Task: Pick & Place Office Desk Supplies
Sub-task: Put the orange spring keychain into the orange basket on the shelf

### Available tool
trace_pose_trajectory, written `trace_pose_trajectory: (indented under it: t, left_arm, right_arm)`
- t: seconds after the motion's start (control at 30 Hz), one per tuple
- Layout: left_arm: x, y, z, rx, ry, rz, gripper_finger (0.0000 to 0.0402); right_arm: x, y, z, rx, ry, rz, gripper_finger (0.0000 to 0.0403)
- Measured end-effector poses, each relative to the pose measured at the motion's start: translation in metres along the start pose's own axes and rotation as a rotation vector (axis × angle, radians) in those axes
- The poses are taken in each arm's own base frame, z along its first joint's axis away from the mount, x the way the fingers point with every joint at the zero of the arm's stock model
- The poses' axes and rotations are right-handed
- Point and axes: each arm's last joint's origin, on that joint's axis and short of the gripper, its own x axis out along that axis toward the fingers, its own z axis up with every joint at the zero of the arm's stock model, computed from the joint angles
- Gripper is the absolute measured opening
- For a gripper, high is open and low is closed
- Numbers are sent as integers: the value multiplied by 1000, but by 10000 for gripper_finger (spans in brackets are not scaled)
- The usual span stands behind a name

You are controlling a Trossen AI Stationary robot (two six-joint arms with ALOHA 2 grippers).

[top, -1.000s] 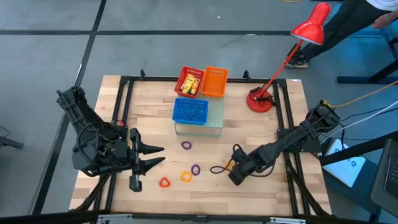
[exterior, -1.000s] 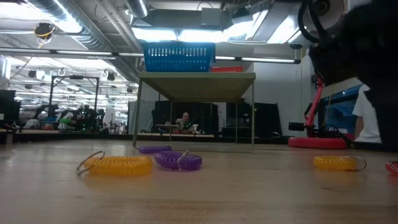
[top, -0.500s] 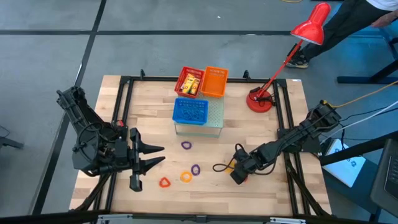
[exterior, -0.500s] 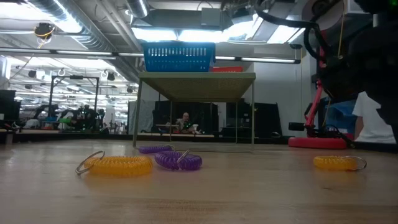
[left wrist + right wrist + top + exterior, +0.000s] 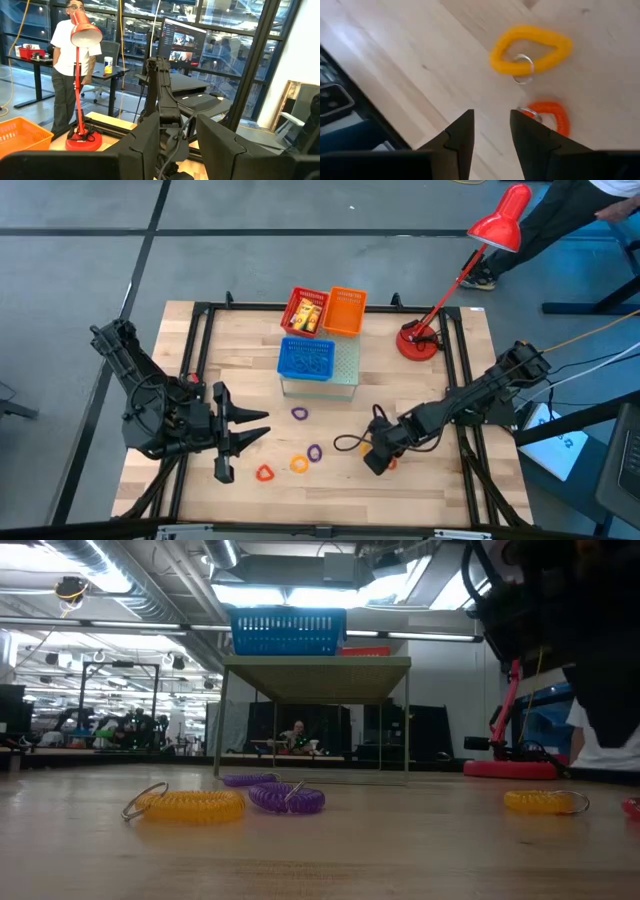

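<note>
Right wrist view is showing the right hand [image 5: 491, 131] hovering over the pale wooden desk [image 5: 395, 65], its fingers standing narrowly apart and holding nothing. Just beyond them are lying a yellow coiled plastic loop with a metal ring [image 5: 530, 49] and an orange-red coiled loop [image 5: 551, 116], close together but not touching. To grasp well, the hand should be centring over one loop's rim, straddling the coil alone, clear of its neighbour. High view is adding what the wrist is missing: the left hand [image 5: 240, 432] waiting, narrowly parted and empty, near a purple loop [image 5: 299, 413].
</note>
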Motion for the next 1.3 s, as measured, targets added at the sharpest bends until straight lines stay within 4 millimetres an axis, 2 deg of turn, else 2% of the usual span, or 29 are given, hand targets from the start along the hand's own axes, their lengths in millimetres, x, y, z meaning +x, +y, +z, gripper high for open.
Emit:
trace_pose_trajectory:
  t: [0.1,0.27,0.67,1.07,1.3]
  left_arm:
    - [0,0,0,-1,0,0,125]
    - [0,0,0,-1,0,0,125]
    - [0,-1,0,-3,1,-21,125]
    - [0,-1,0,12,1,-24,125]
    - [-4,6,10,-5,-13,-45,125]
  right_arm:
    - [-1,3,-2,8,-29,2,128]
    - [11,-9,-12,68,-46,-77,128]
    - [21,-19,-26,175,-41,-77,128]
    - [30,-37,-31,257,-38,-89,128]
    - [35,-50,-31,367,-36,-94,127]
